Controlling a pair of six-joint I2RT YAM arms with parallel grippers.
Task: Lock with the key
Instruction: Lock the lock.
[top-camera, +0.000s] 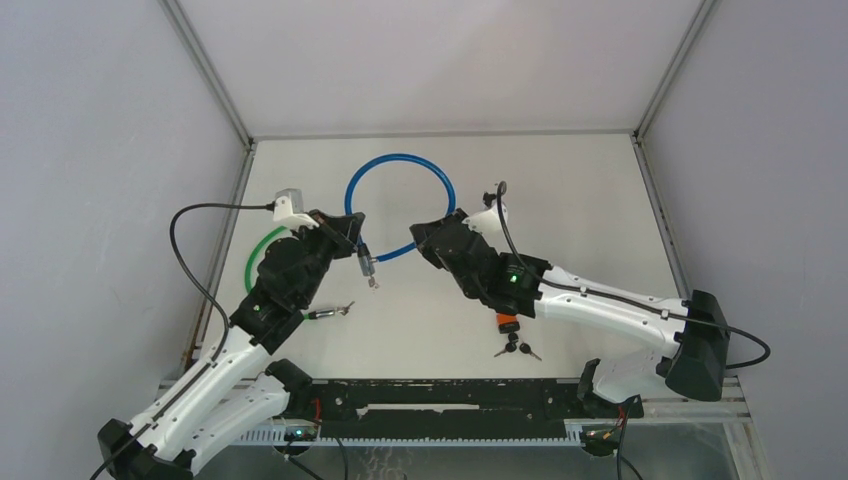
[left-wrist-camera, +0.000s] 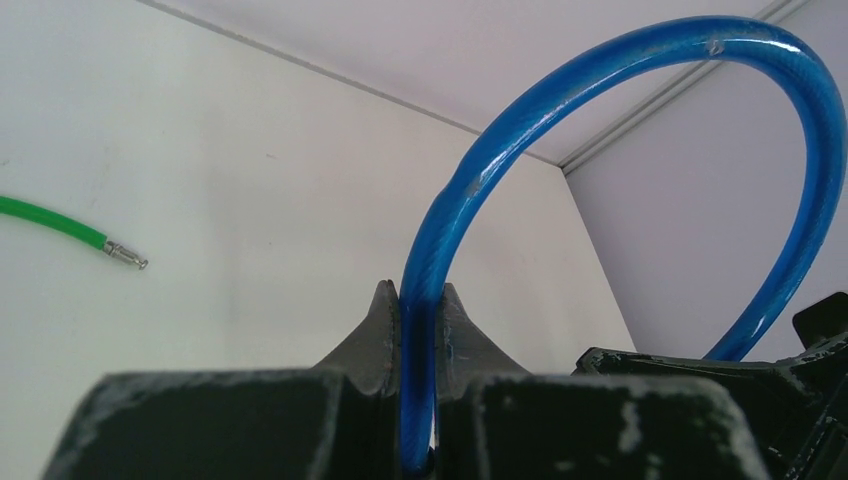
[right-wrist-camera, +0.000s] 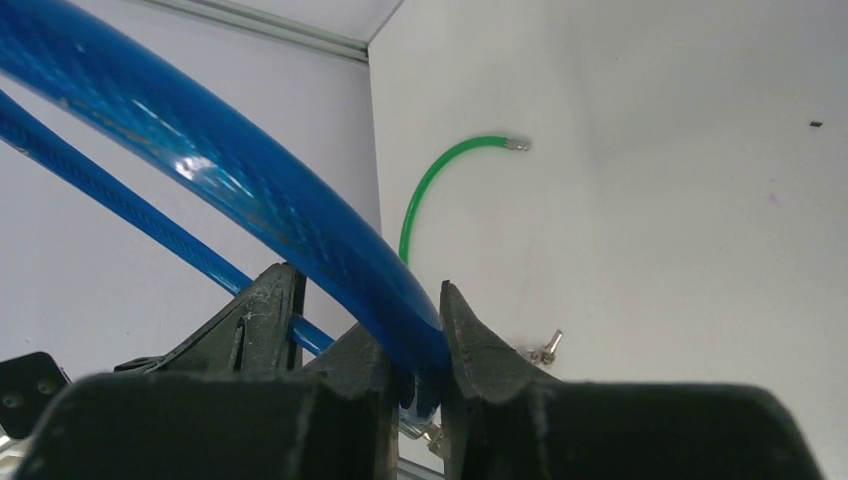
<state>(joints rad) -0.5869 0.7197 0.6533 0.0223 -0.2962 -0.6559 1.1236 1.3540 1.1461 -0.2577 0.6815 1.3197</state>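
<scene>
The left fingers (left-wrist-camera: 385, 330) are clenched on the blue cable (top-camera: 400, 160), and the right fingers (right-wrist-camera: 462, 330) grasp the same loop at the middle of the frame. The bunch of keys (top-camera: 515, 348) lies on the surface (top-camera: 580, 200) at lower centre, untouched. Releasing either grip to fetch it could let the springy loop twist away. There are one blue cable, one green cable (top-camera: 255, 255), one loose key bunch and two arms.

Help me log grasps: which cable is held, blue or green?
The blue cable, clamped in both the left hand and the right hand; the green cable lies untouched on the table.
</scene>
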